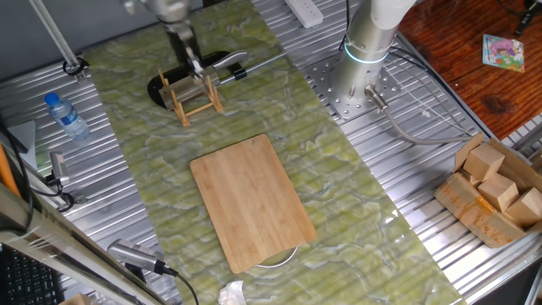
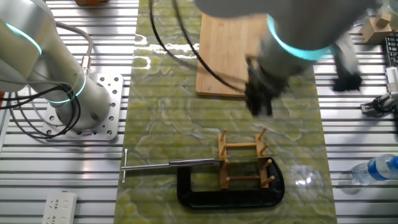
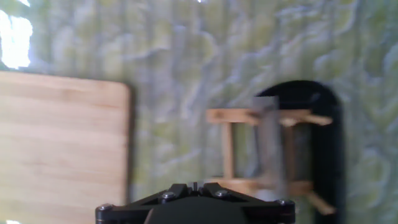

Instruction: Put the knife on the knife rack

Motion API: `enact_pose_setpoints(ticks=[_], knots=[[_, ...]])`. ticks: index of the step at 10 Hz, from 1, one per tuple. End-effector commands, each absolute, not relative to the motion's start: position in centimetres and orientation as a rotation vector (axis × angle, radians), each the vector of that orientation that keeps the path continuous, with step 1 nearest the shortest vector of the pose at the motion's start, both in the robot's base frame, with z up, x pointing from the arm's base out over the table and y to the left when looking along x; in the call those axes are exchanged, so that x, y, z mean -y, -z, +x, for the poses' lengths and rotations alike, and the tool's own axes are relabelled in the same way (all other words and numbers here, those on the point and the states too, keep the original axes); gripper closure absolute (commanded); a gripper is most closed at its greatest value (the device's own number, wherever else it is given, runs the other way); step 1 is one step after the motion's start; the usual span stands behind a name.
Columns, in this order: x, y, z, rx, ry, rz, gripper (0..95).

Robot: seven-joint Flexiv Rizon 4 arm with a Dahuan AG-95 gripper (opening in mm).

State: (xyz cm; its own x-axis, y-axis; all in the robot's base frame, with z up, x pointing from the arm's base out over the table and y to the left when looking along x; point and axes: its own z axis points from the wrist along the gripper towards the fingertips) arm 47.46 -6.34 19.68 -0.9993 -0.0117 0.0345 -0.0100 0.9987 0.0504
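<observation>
The bare cutting board (image 1: 252,202) lies near the knife rack (image 2: 244,163). The knife (image 2: 186,163) lies across that rack, handle jutting sideways, over a black clamp (image 2: 205,198). The blurred gripper (image 2: 260,102) hovers just above the rack; its fingers are closed.

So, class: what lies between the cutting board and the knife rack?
Nothing: in one fixed view, only bare green mat separates the cutting board from the knife rack.

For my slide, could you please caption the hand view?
Knife lying across the knife rack, cutting board alongside.
</observation>
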Motion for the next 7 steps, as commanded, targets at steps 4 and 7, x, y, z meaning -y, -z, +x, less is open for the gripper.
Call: enact_pose_setpoints(ticks=[4,7], knots=[[-1.9,-18.0,44.4,3.151,0.046,-0.13,95.0],[-2.4,-18.5,43.8,3.151,0.062,-0.126,95.0]])
